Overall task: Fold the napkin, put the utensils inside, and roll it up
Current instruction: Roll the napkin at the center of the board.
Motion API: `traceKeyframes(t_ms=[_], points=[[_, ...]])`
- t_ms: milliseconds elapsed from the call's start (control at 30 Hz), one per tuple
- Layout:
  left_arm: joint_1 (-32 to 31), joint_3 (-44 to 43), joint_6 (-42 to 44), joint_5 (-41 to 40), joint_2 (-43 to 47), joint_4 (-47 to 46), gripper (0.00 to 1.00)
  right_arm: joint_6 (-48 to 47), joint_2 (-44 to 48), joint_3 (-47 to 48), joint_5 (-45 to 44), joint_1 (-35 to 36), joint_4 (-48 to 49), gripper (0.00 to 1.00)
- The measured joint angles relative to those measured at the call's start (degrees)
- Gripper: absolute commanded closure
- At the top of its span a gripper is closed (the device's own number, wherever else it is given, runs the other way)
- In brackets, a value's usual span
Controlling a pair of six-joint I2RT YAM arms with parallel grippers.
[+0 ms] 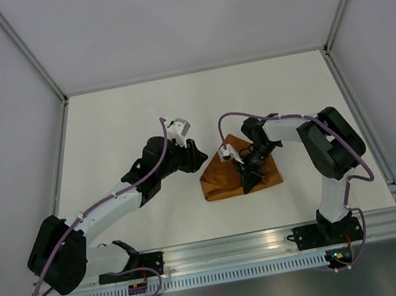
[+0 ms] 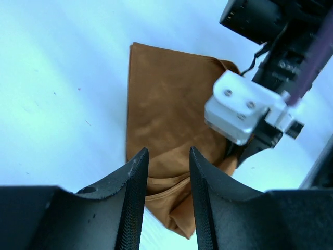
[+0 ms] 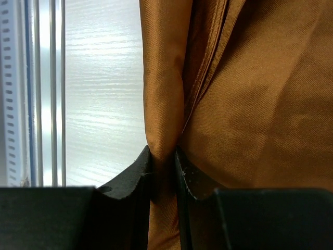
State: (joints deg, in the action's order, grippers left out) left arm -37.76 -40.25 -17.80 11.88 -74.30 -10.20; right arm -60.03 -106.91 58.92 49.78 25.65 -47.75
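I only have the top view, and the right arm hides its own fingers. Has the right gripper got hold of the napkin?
Observer: Yes. The right wrist view shows the right gripper shut on a raised fold of the napkin.
Operator: And the left one?
Observer: The left gripper is open, with nothing between its fingers; its wrist view shows the napkin through the gap.
Operator: Any utensils showing?
Observer: None in any view. Whether they lie inside the folds cannot be told.

the napkin (image 1: 222, 183) is a plain orange-brown, faintly shiny. the table (image 1: 124, 122) is white. the left gripper (image 2: 167, 151) and right gripper (image 3: 162, 151) are black, the cable (image 2: 318, 47) purple.
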Motion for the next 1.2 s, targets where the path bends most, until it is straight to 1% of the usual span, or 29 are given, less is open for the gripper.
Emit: traceKeyframes(t_ms=[100,200,267,367,467,567,633,733,967,1200], points=[[-5.5,1.6,4.1,-7.1,1.6,-1.4,0.58,-0.3,-2.0,1.2,1.3,-1.1,-3.2,0.84],[-14.4,2.5,10.3,-15.3,1.6,-3.7,0.58,-0.3,-3.4,1.6,2.1,-1.9,-5.9,0.84],[-20.4,3.6,14.8,-19.5,1.6,-5.5,0.57,-0.3,-4.2,1.8,2.5,-2.3,-7.5,0.84],[-26.7,5.1,20.4,-24.2,0.8,-7.5,0.57,-0.2,-5.9,2.6,2.9,-2.7,-10.2,0.84],[-32.5,5.9,26.0,-29.2,-2.2,-9.7,0.56,-0.2,-7.3,3.2,3.1,-3.2,-12.3,0.84],[-37.4,6.4,30.3,-31.8,-5.4,-11.8,0.55,-0.2,-8.4,3.8,3.1,-3.7,-13.9,0.84],[-39.3,6.5,32.7,-32.5,-7.6,-12.9,0.54,-0.2,-8.8,3.9,3.1,-3.9,-14.6,0.84],[-40.5,6.6,35.3,-32.3,-10.2,-14.5,0.51,-0.2,-9.4,4.0,3.1,-4.2,-15.5,0.84],[-40.7,6.6,38.0,-29.7,-14.9,-18.0,0.48,-0.1,-9.6,4.0,2.9,-4.4,-16.0,0.83],[-40.7,6.0,39.0,-28.2,-21.1,-21.0,0.48,0.2,-10.1,4.3,2.9,-4.5,-16.5,0.84]])
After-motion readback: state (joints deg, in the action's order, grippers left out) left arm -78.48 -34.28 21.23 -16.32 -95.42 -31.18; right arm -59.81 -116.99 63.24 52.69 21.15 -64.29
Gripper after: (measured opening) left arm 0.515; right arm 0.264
